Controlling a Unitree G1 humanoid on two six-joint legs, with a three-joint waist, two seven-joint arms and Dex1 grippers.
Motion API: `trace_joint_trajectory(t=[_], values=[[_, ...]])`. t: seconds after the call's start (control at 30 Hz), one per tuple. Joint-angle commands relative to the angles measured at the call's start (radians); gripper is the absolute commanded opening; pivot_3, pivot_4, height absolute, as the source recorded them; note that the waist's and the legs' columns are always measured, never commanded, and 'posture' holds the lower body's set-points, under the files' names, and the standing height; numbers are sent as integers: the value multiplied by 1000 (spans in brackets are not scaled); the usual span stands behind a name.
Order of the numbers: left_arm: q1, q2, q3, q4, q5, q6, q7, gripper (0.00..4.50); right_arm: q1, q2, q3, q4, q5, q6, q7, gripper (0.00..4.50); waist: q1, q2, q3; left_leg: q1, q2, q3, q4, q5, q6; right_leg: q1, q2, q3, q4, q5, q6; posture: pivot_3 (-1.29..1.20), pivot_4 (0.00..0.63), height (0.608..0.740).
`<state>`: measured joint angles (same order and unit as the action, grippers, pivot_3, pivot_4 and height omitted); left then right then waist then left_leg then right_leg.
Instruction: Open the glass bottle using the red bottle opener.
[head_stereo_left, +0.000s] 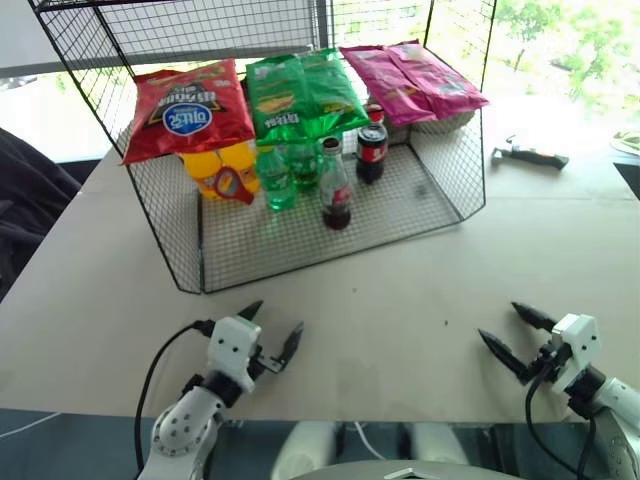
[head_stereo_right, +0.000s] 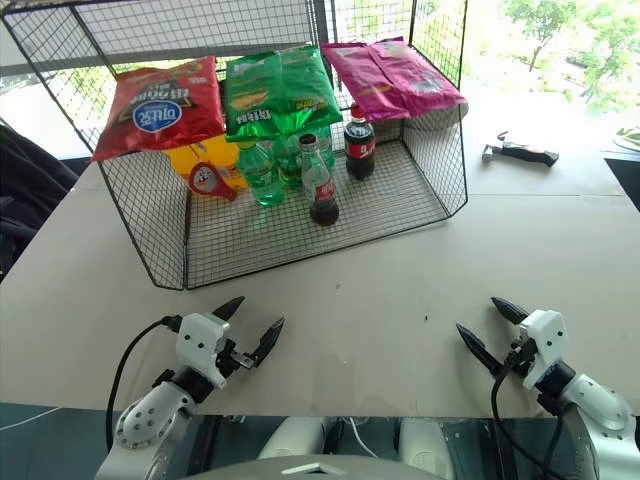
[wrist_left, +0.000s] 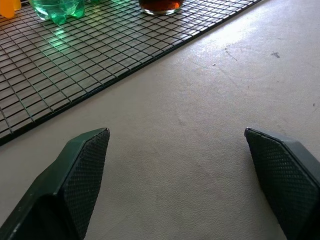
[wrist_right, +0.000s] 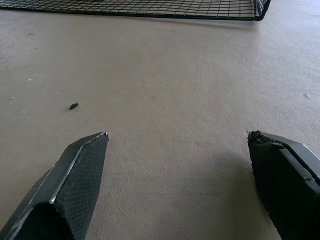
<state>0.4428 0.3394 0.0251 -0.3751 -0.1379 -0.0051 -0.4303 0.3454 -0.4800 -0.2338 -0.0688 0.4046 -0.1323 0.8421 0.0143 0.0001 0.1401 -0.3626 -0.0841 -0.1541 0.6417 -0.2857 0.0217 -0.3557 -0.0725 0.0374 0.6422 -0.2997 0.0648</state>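
With my left claw (head_stereo_left: 275, 330) and right claw (head_stereo_left: 505, 332) both wide open and empty over the table (head_stereo_left: 400, 290), I should reach into the wire rack (head_stereo_left: 440, 190) for the glass bottle (head_stereo_left: 335, 190), its red opener (head_stereo_left: 229, 184) hanging just left

You had a matt, pale worktop (head_stereo_left: 420, 300) that looked smooth with a faint leathery grain, and on it a black wire-mesh rack (head_stereo_left: 300, 235) of thin metal rods. Inside, the glass bottle (head_stereo_left: 335, 190) was clear and glossy, the green bottles (head_stereo_left: 278, 178) were shiny translucent plastic, the crisp bags (head_stereo_left: 190, 108) were glossy crinkled foil-like film, and the red bottle opener (head_stereo_right: 212, 180) looked glossy with a pale metallic centre. Your left gripper (head_stereo_left: 272, 328) and right gripper (head_stereo_left: 508, 332) had matt black fingers whose pads (wrist_left: 90, 170) were finely cross-hatched.
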Motion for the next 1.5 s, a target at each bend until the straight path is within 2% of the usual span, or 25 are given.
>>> trace_joint_trajectory(t=[0.03,0.87,1.03,1.17,1.37,1.5], values=[[-3,10,7,15,3,-17,-8,4469,4,6,-18,-14,6,-18,-8,4500,0,0,0,0,0,0,0,0,0,0,0,0,0,0,0,0,150,740],[-54,-25,44,12,-14,-31,36,4469,-51,23,22,-5,7,-28,13,4500,0,-1,0,2,1,4,0,0,0,0,0,3,1,0,1,0,150,740],[-181,-60,91,3,23,9,157,4469,-52,33,102,-210,164,6,135,4500,-1,-1,0,0,1,4,1,0,0,-1,1,3,1,1,1,0,150,740],[-293,-98,75,8,75,35,232,4469,-93,19,151,-375,346,152,153,4500,0,-4,0,-1,1,4,1,2,-4,-2,1,3,1,1,1,0,150,740],[-504,-120,139,115,135,73,370,4469,-256,66,196,-475,426,200,109,4500,0,-8,1,-1,1,4,1,3,-4,-5,2,2,4,1,1,0,150,740],[-571,-109,155,185,141,66,385,4469,-308,85,197,-452,397,201,87,4500,-1,-9,1,-1,1,6,1,3,-4,-6,2,2,4,1,1,0,150,740]])
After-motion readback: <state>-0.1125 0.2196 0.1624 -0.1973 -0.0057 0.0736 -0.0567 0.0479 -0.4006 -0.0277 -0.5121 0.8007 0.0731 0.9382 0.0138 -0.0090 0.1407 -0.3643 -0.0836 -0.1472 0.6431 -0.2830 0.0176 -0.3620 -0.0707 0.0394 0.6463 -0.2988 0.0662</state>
